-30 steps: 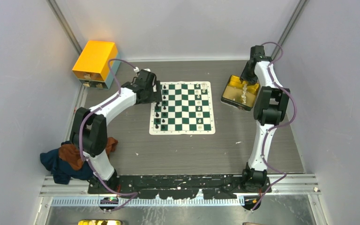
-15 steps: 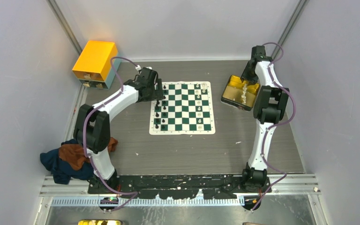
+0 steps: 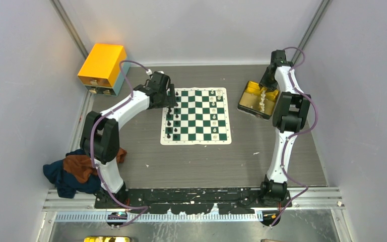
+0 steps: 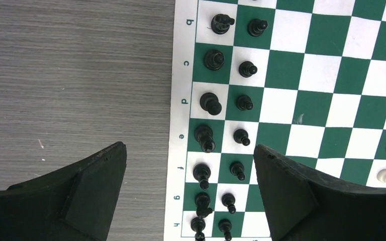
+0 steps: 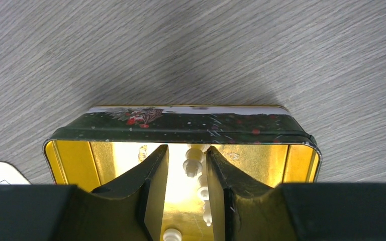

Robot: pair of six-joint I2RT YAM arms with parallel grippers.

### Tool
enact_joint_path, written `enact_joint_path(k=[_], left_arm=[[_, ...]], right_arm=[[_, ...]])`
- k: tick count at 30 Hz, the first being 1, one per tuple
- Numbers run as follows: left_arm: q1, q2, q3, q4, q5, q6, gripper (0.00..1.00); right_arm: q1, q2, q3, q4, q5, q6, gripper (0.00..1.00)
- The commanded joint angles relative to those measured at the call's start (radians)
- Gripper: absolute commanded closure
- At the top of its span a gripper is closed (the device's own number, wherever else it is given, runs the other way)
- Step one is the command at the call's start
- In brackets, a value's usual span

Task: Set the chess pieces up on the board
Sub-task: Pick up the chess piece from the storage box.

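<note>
Step, we judge: fetching cream chess pieces (image 5: 193,159) from tin (image 5: 181,128). Right claw (image 5: 186,150) straddles one, jaws narrow; grip we cannot confirm. Left claw (image 4: 188,146) wide open, empty; black chess pieces (image 4: 211,103) ranked on board (image 4: 326,75) beneath. Next: pinch squarely, lift clear of tin wall.

Soft, even overhead light; shadows faint. Wrist views are sharp on the table (image 4: 75,75); the near jaws read black (barely any detail). Glare washes the floor of the gold tray (image 5: 181,128).
</note>
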Motion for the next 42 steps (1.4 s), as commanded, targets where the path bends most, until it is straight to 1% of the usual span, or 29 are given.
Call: enact_joint_path(k=[1,10,13,19,20,23,25,35,42], left_arm=[[-0.002,0.004,0.039,0.011,-0.009,-0.001,0.03],[-0.002,0.006,0.038,0.013,-0.006,-0.004,0.03],[-0.003,0.006,0.037,0.012,-0.006,-0.003,0.03],[-0.003,0.009,0.039,0.013,-0.005,0.0,0.03],[-0.002,0.009,0.04,0.013,-0.004,0.001,0.03],[-0.002,0.009,0.039,0.014,-0.002,0.002,0.03],[-0.002,0.008,0.038,0.011,-0.001,0.004,0.03],[-0.002,-0.012,0.024,0.011,-0.002,0.014,0.03],[-0.002,-0.032,0.016,0.009,-0.003,0.02,0.03]], right_arm=[[-0.004,-0.019,0.031,0.01,-0.009,0.009,0.62],[-0.004,-0.024,0.017,0.011,-0.011,0.008,0.66],[-0.004,-0.024,0.012,0.01,-0.012,0.009,0.69],[-0.004,-0.029,0.005,0.004,-0.013,0.011,0.8],[-0.004,-0.03,0.002,0.005,-0.013,0.011,0.83],[-0.004,-0.036,-0.005,0.006,-0.007,0.008,0.95],[-0.004,-0.045,-0.009,0.009,-0.003,0.007,0.99],[0.005,-0.105,-0.014,0.034,-0.013,-0.006,0.99],[0.027,-0.135,0.021,0.025,-0.012,-0.019,0.99]])
